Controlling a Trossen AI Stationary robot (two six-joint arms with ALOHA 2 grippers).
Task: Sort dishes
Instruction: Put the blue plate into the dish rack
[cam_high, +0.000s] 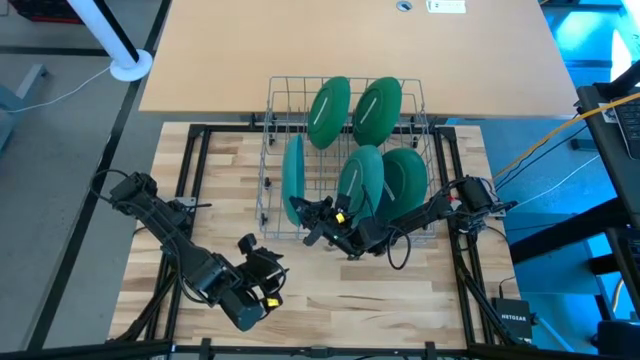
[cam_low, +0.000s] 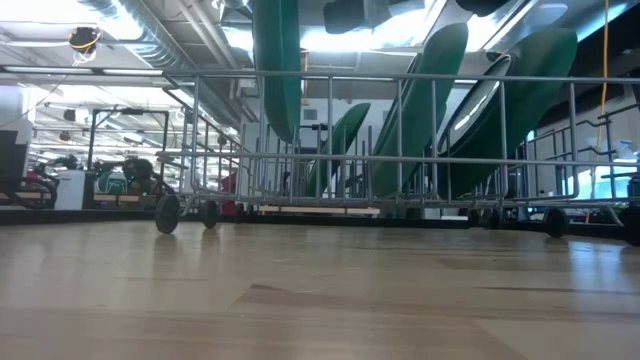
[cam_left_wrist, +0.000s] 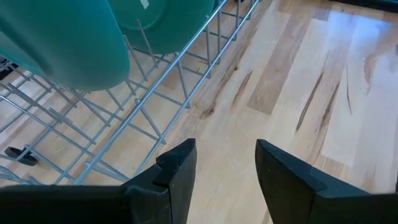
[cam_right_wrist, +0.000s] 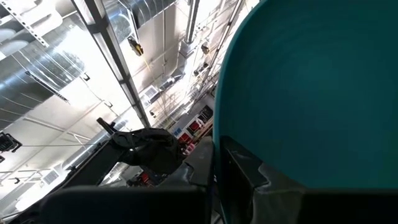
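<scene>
A wire rack stands at the far middle of the wooden table. Two green plates lean in its far row, and two more lean in its near right part. A fifth plate stands on edge over the rack's left side, with my right gripper shut on it. My left gripper hovers open over bare wood near the rack's near left corner, with nothing between its fingers. My right gripper pinches the fifth plate's rim at its near end between its two fingers. It comes from the table's near right, slanting a little upward. The plate stands upright on edge, and in the low view its lower edge hangs above the rack's bottom wires.
Black frame rails run along both sides of the wooden top. A lighter tabletop lies beyond the rack. Cables trail at the right. Bare wood stretches along the near edge.
</scene>
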